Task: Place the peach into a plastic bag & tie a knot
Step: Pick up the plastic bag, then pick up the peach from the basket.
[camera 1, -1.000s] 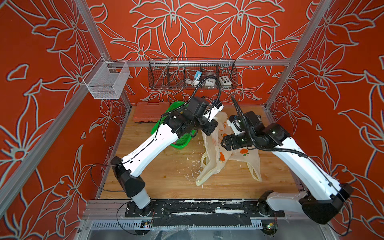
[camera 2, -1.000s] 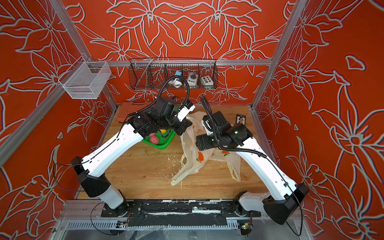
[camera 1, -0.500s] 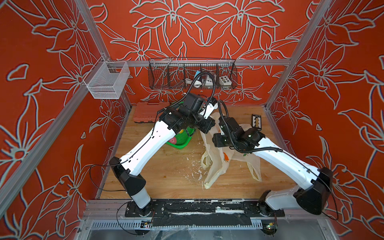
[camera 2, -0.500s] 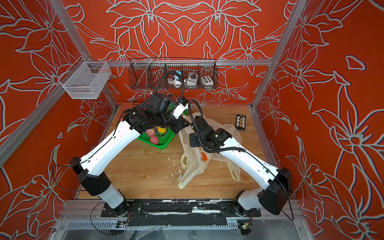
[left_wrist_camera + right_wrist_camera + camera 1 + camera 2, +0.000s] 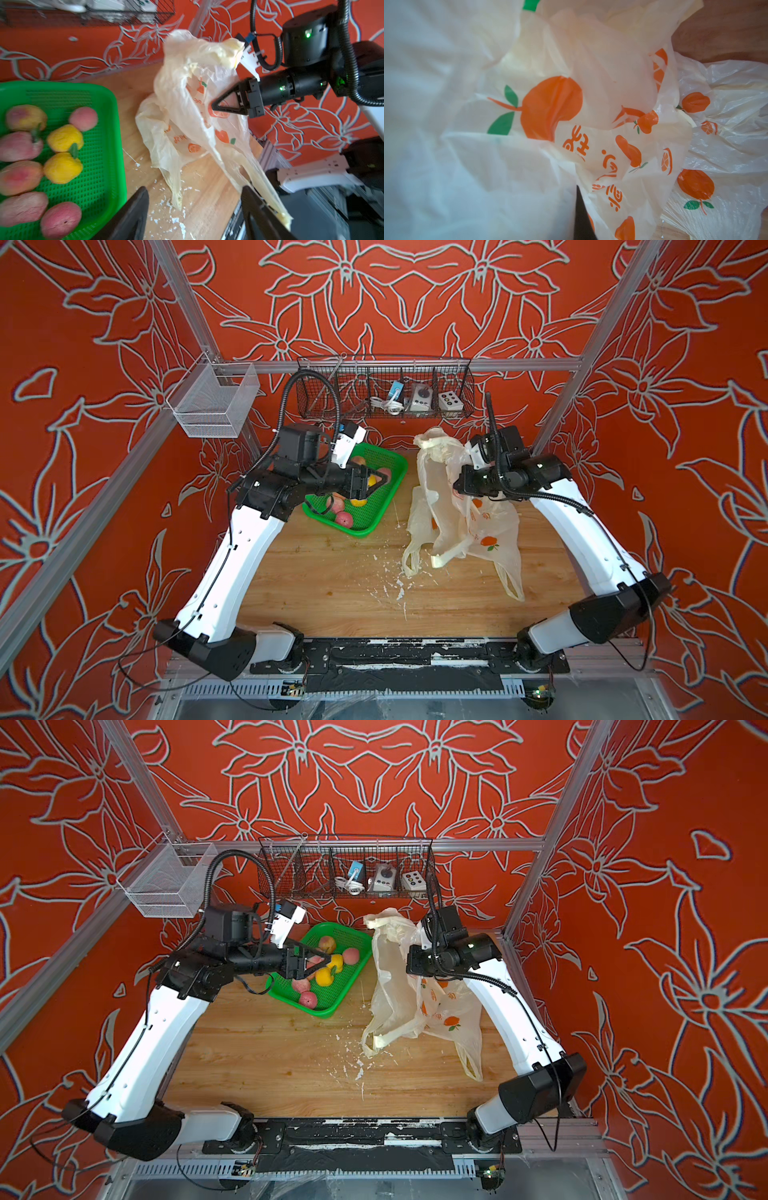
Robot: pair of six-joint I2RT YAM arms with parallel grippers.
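Observation:
Several pink peaches (image 5: 344,519) (image 5: 308,999) (image 5: 83,118) lie with yellow fruits in a green basket (image 5: 395,472) (image 5: 357,940) (image 5: 104,99). My left gripper (image 5: 384,479) (image 5: 329,962) (image 5: 195,199) hovers over that basket, open, with nothing between its fingers. The plastic bag (image 5: 457,526) (image 5: 415,986) (image 5: 187,99) (image 5: 591,104), translucent with orange fruit prints, hangs from my right gripper (image 5: 455,485) (image 5: 409,965) (image 5: 213,106) (image 5: 579,199), which is shut on its upper part. Its lower part and handles trail on the wooden table (image 5: 324,580). The bag fills the right wrist view.
A black wire basket (image 5: 384,393) with small devices hangs on the back wall. A white mesh basket (image 5: 212,402) hangs on the left post. White flakes (image 5: 390,585) are scattered on the wood in front of the bag.
My left gripper let go of the bag, opened and swung left over the green basket. My right gripper shut on the bag and drew it up and toward the back wall.

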